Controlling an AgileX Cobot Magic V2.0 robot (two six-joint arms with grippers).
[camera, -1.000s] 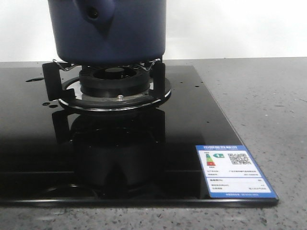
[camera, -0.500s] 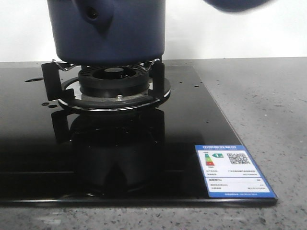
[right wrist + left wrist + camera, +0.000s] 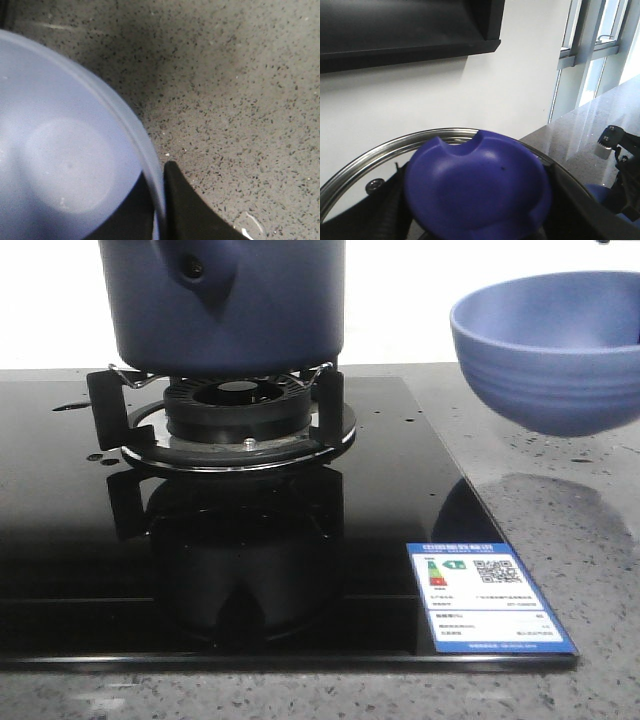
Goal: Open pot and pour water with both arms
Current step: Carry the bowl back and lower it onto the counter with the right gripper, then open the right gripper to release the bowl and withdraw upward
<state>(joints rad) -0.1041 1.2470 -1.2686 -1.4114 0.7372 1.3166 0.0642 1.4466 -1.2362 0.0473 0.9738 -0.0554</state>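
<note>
Grey speckled stone (image 3: 560, 500) runs under everything, with a black glass hob (image 3: 250, 570) set into it and a white wall behind.

At the right gripper (image 3: 162, 210), one dark finger sits outside the rim of the lighter blue bowl (image 3: 550, 350) and another shows through its wall, so the jaws appear closed on that rim. The front view shows the bowl held in the air to the right of the hob, clear of the counter, its shadow on the stone beneath.

The left gripper (image 3: 475, 230) is mostly hidden. Dark finger parts flank a blue knob (image 3: 477, 187) on a steel-rimmed lid (image 3: 420, 137), so it probably clamps the knob, though I cannot tell for certain. Behind the lid are wall and window, which suggests the lid is raised.

The pot (image 3: 225, 300) stands on the burner grate (image 3: 235, 405), its top cut off by the frame.

By my judgement the opening is likely done; the pouring is likely done too.
</note>
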